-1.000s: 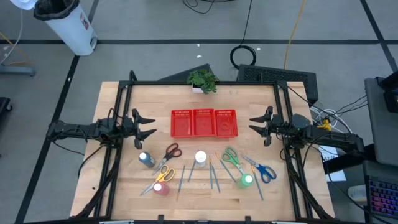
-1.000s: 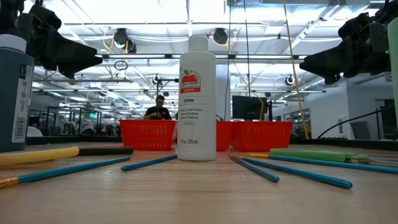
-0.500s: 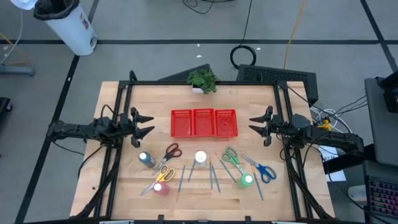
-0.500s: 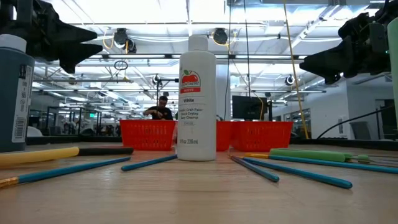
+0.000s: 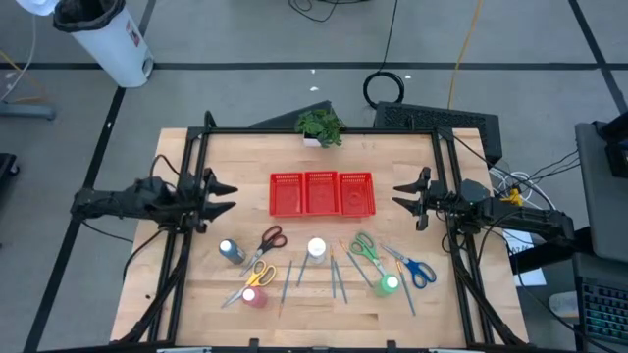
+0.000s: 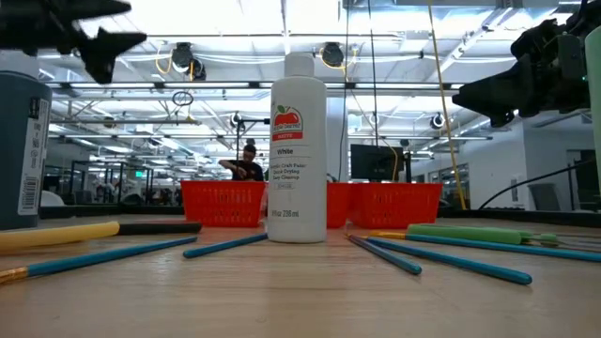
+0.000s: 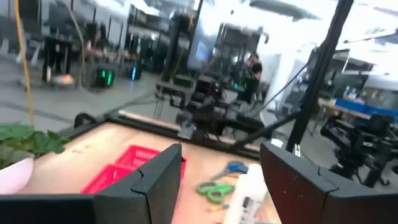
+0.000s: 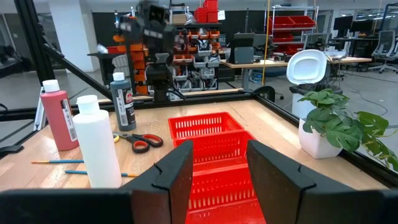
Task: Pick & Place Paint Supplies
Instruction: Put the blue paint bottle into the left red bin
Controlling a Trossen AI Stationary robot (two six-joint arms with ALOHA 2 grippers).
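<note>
Hovering open-fingered at nine o'clock, the left gripper point(image 5: 218, 197) is nearest the dark blue bottle point(image 5: 231, 251), toward five o'clock; right gripper point(image 5: 404, 197) waits open.

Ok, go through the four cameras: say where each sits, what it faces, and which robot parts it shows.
High view: overhead, straight down; left gripper, right gripper, red tray.
Low view: table height, facing the room past the white paint bottle; arms at the upper corners.
Left wrist view: past its own open fingers toward the right arm.
Right wrist view: past its own open fingers, over the tray.
All four show the tray.
</note>
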